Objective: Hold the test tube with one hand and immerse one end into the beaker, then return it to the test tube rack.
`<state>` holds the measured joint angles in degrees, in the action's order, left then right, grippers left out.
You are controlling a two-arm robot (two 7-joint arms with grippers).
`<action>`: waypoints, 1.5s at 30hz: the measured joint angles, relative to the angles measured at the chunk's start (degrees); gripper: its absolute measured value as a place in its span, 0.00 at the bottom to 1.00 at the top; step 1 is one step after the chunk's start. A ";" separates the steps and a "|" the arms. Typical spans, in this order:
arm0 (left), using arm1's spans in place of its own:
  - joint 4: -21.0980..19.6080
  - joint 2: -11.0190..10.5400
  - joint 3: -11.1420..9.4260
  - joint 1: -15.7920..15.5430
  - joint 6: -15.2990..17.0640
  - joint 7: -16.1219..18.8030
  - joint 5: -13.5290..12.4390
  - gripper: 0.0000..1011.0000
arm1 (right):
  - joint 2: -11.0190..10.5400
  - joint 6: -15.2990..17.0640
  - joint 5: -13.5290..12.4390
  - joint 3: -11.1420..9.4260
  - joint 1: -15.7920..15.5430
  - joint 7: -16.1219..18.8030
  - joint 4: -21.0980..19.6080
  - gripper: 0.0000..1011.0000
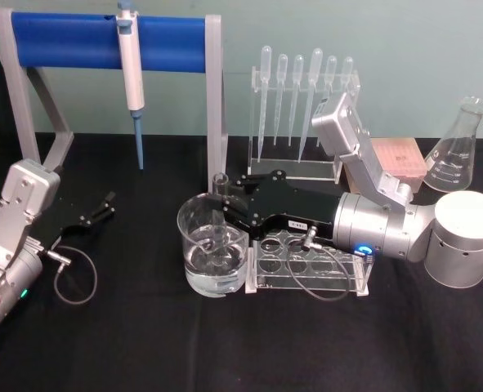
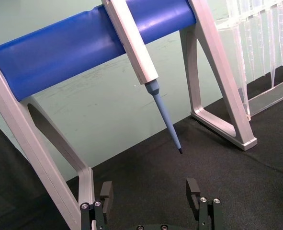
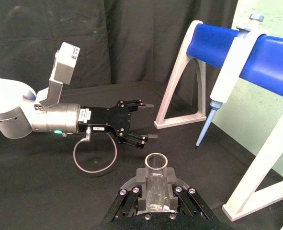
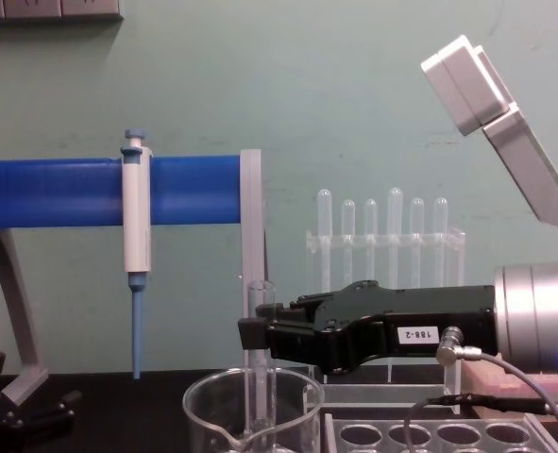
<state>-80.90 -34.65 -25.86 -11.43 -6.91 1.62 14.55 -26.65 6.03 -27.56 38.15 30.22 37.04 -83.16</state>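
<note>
Above the beaker (image 1: 190,245), the right tool (image 1: 225,198) pinches the upright test tube (image 4: 262,304) — bottom end inside; left tool (image 2: 150,190) spread, idle.

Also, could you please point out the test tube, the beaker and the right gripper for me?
test tube (image 4: 262,300): chest view, upper wall below the rim.
beaker (image 1: 188,245): head view, left glass wall.
right gripper (image 4: 257,332): chest view, midway between its fingertips.

You are looking at one readable marking: the white label (image 4: 413,333) on the black body of the right gripper (image 4: 252,335) is showing "188-2" in the chest view. In the head view the same label is appearing too small to read. The flask (image 1: 458,151) on the far right is carrying white graduation marks, but you are not getting legible figures from them.
</note>
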 joint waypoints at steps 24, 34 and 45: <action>0.00 0.00 0.00 0.00 0.00 0.00 0.00 0.99 | 0.00 0.00 0.00 0.00 0.00 0.00 0.00 0.24; 0.00 0.00 0.00 0.00 0.00 0.00 0.00 0.99 | -0.02 -0.10 0.02 -0.25 -0.11 0.04 -0.41 0.24; 0.00 0.00 0.00 0.00 0.00 0.00 0.00 0.99 | -1.48 1.87 -2.10 -2.49 0.49 0.23 -4.99 0.24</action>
<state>-80.90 -34.65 -25.86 -11.43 -6.91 1.62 14.55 -28.13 7.90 -29.66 35.66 30.70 37.27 -88.16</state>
